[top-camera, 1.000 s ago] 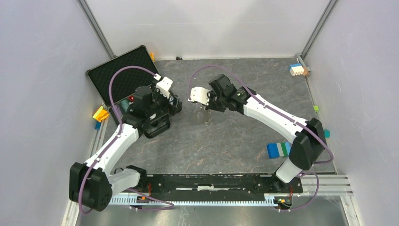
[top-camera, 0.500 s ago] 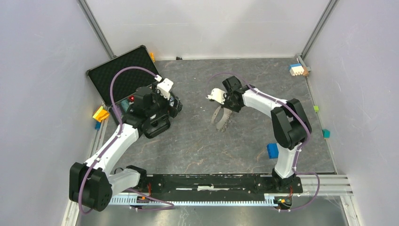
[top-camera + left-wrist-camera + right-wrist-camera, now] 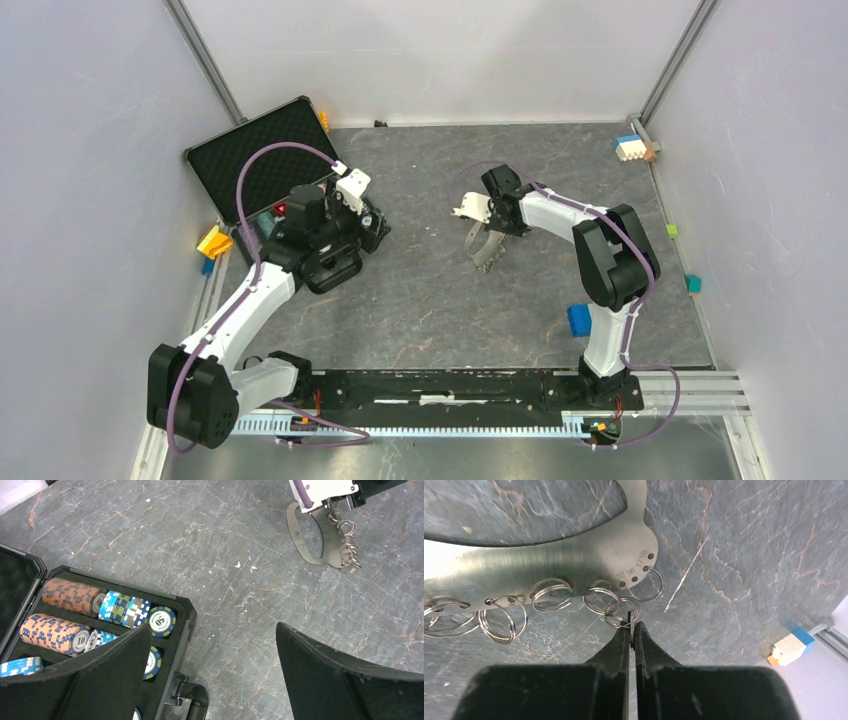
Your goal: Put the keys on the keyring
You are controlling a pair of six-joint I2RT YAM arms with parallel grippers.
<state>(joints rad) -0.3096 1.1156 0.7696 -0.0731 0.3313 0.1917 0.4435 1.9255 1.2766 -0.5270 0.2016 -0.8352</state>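
Note:
The keyring (image 3: 484, 250) is a flat grey metal loop lying on the stone table right of centre. In the right wrist view the keyring (image 3: 524, 565) carries several small split rings (image 3: 501, 625) along its edge. My right gripper (image 3: 631, 625) is shut on one of the keyring's split rings, seen edge-on, near the plate's corner. From above, the right gripper (image 3: 487, 228) hangs over the loop's top end. My left gripper (image 3: 212, 627) stands wide open with nothing between its fingers, above the case's edge, well left of the keyring (image 3: 295, 532).
An open black case (image 3: 260, 165) holding poker chips (image 3: 70, 597) lies at the left, its handle (image 3: 192, 695) below my left gripper. A blue block (image 3: 578, 320) sits by the right arm's base. A white and blue block (image 3: 632, 148) is at the far right corner.
The right arm has folded back to the right, and the keyring has shifted right along with its gripper. The left arm has stayed put, its jaws opening slightly wider.

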